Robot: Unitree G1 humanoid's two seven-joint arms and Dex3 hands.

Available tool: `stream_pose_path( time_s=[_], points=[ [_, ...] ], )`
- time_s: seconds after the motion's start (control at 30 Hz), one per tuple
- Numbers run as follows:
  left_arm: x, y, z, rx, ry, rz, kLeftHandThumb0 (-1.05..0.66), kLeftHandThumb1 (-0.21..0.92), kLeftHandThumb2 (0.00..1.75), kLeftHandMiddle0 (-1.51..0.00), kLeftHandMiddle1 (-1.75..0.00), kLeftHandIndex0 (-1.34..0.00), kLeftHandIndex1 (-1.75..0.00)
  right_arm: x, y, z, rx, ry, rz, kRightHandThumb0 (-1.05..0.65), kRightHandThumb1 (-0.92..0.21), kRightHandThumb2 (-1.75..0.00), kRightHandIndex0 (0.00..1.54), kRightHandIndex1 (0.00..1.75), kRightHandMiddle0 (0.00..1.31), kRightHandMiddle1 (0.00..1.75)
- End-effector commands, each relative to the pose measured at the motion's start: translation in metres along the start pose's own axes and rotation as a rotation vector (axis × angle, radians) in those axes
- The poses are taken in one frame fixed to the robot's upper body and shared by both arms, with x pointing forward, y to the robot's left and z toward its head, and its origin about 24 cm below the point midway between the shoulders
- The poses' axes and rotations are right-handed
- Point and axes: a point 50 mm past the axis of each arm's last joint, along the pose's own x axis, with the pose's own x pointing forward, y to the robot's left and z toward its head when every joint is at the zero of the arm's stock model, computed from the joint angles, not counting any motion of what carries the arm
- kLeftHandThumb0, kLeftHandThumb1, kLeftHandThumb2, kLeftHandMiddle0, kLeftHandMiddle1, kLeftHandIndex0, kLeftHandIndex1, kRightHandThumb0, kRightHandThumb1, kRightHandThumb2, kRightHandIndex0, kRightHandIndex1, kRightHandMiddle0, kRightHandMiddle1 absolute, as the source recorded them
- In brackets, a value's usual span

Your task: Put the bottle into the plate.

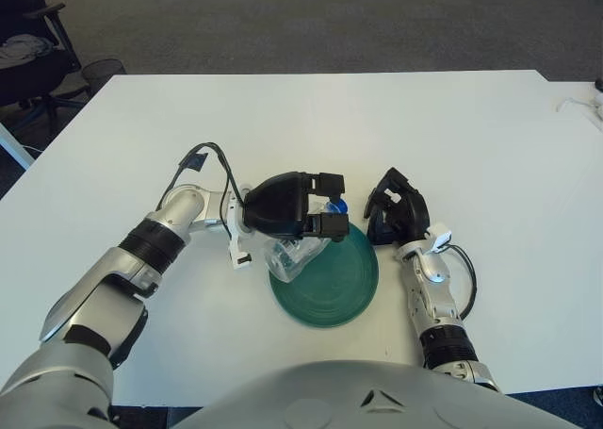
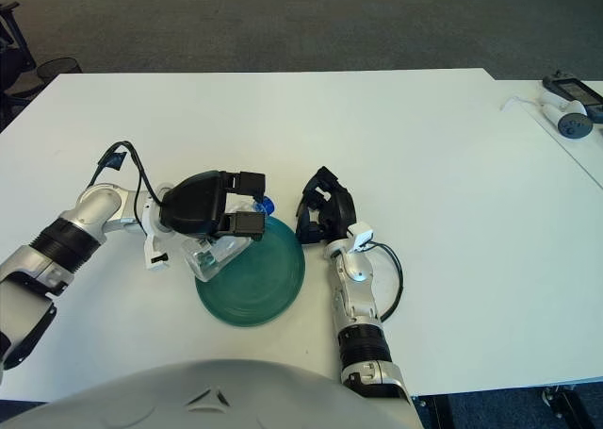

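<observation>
A clear plastic bottle point(image 1: 294, 254) with a blue cap point(image 1: 340, 206) lies tilted in my left hand point(image 1: 311, 212), whose black fingers are curled round it. The bottle hangs over the left rim of the dark green plate point(image 1: 334, 280), which sits on the white table near the front edge. In the right eye view the same bottle point(image 2: 215, 250) shows under my left hand point(image 2: 231, 206) at the plate's point(image 2: 259, 283) left edge. My right hand point(image 1: 393, 207) shows just right of the plate, fingers curled, holding nothing.
The white table point(image 1: 452, 137) stretches wide behind and to both sides. A cable loops from my left wrist point(image 1: 203, 156). Small devices point(image 2: 570, 104) lie on a neighbouring table at far right. An office chair point(image 1: 28, 47) stands off the table's back left.
</observation>
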Motion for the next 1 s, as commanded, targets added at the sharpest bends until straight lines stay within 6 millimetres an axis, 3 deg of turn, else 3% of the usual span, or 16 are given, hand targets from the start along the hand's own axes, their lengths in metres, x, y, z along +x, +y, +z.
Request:
stream_pose_path(
  time_s=[0.0, 0.23, 0.77, 0.97],
  points=[
    [0.008, 0.014, -0.005, 0.028, -0.039, -0.1, -0.49, 0.3, 1.33, -1.17, -1.75, -0.63, -1.74, -0.054, -0.011, -0.064, 0.023, 0.38, -0.127, 0.0, -0.03, -1.62, 0.86, 1.66, 0.59, 1.75],
    [0.003, 0.01, 0.001, -0.068, 0.018, 0.008, -0.47, 0.32, 1.31, -1.17, -1.75, -0.61, -1.75, -0.054, -0.007, -0.06, 0.002, 0.367, -0.123, 0.0, -0.03, -1.62, 0.86, 1.66, 0.59, 1.75],
    [0.008, 0.002, -0.004, -0.115, -0.07, 0.058, -0.47, 0.32, 1.31, -1.2, -1.75, -0.6, -1.75, -0.056, -0.005, -0.059, -0.037, 0.382, -0.119, 0.0, -0.04, -1.62, 0.84, 1.68, 0.58, 1.75],
    [0.009, 0.014, -0.003, -0.086, -0.118, 0.008, -0.47, 0.33, 1.29, -1.18, -1.75, -0.6, -1.75, -0.054, -0.007, -0.061, -0.034, 0.384, -0.11, 0.0, -0.04, -1.62, 0.85, 1.68, 0.59, 1.75]
  ],
)
